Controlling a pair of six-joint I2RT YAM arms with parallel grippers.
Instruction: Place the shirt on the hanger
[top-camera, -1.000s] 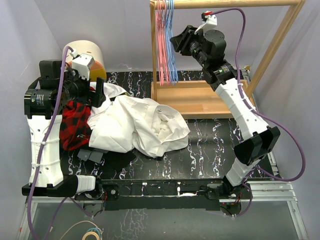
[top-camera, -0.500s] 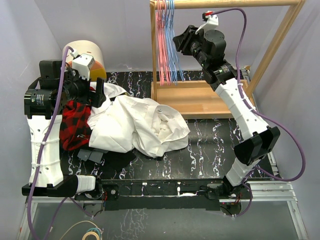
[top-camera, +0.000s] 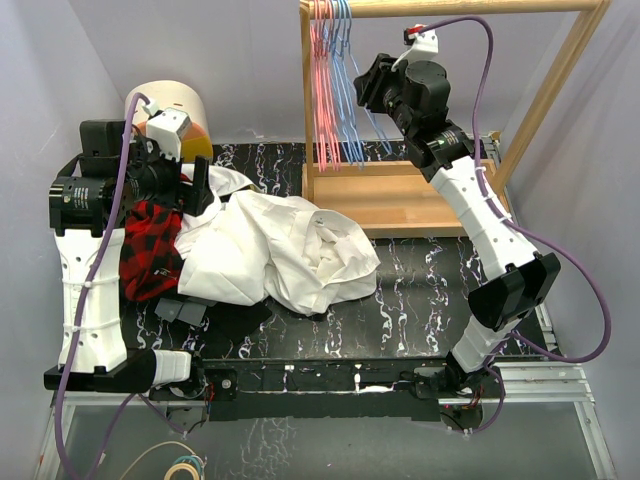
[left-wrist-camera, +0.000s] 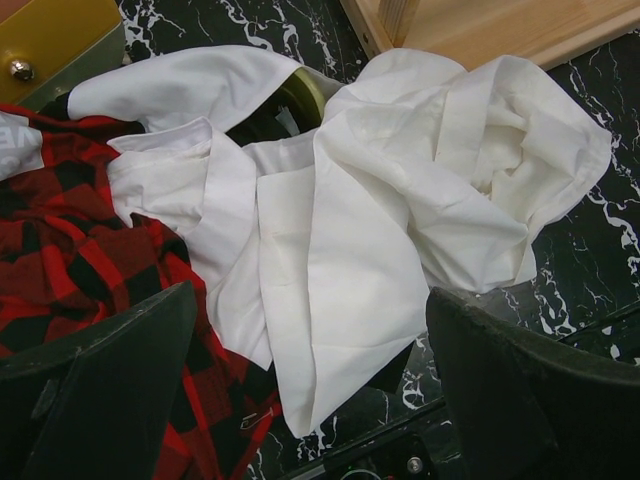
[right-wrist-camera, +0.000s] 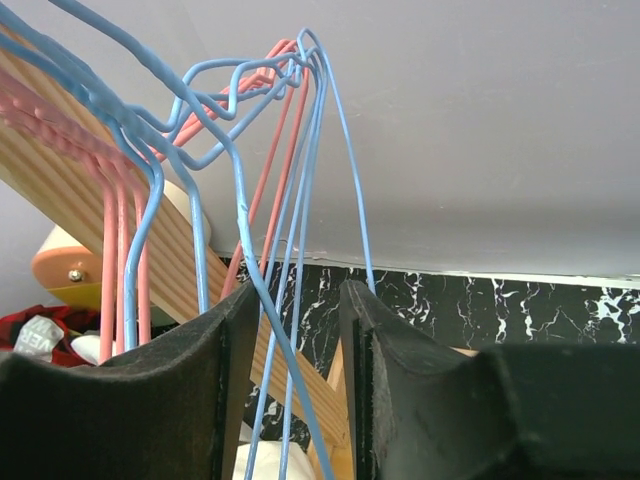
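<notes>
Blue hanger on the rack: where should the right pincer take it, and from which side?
Grip the blue hanger on an arm wire just below the hook, right pincer straddling it, coming from the right of the rack. The blue ones hang edge-on, right of the pink hangers, so that side likely reaches them without snagging pink.

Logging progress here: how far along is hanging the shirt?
Done: nothing; the shirt lies crumpled on the table. In hand: the right gripper, open, straddles the blue hanger on the rack. Remaining: pull the hanger free, dress it with the shirt.
</notes>
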